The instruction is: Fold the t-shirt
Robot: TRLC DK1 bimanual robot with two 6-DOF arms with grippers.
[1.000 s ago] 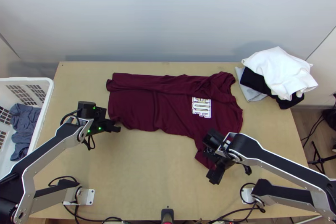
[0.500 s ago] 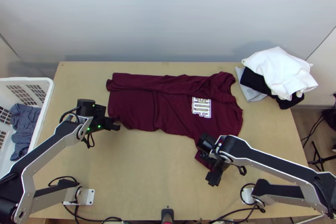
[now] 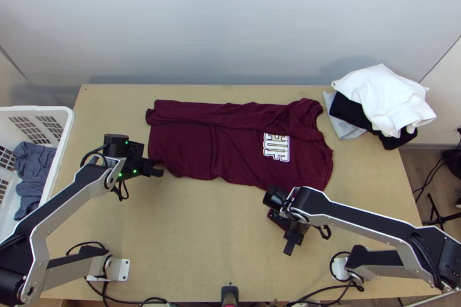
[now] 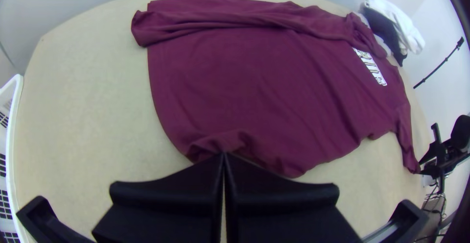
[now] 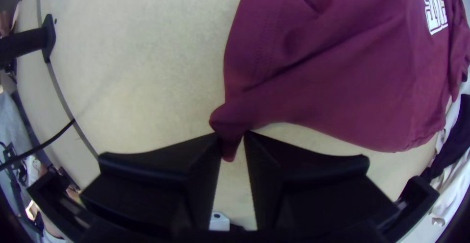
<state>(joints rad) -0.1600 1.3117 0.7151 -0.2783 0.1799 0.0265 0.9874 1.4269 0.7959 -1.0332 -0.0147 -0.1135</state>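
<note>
You're seeing the maroon t-shirt [image 3: 193, 148] lying lengthwise across the table [image 3: 196, 238], its print facing up and its far side already turned inward in a long, loose band. The folded clothes [image 3: 383, 99] are sitting just beyond its collar end.

What's changing is mostly at your right gripper [image 5: 232, 136]: its wrist is swinging towards the t-shirt's hem end, while its tips are barely shifting beside the near sleeve [image 5: 267, 32]. Its fingers are standing only slightly apart, with the sleeve's bunched corner between them, so it seems to be pinching that corner. Your left gripper [image 4: 223, 155] is easing a little outward at the t-shirt's near hem corner. Its fingertips are meeting, and the hem is puckering right at them, so it looks to be gripping the edge.

The t-shirt's body is hardly moving, so you're probably still setting up the second side fold, with the near side waiting to come over. You're going to want both grippers lifting together and travelling evenly towards the t-shirt's far side. That small sleeve pinch could be slipping out, or the hem could be dragging into creases, if one arm is leading.
</note>
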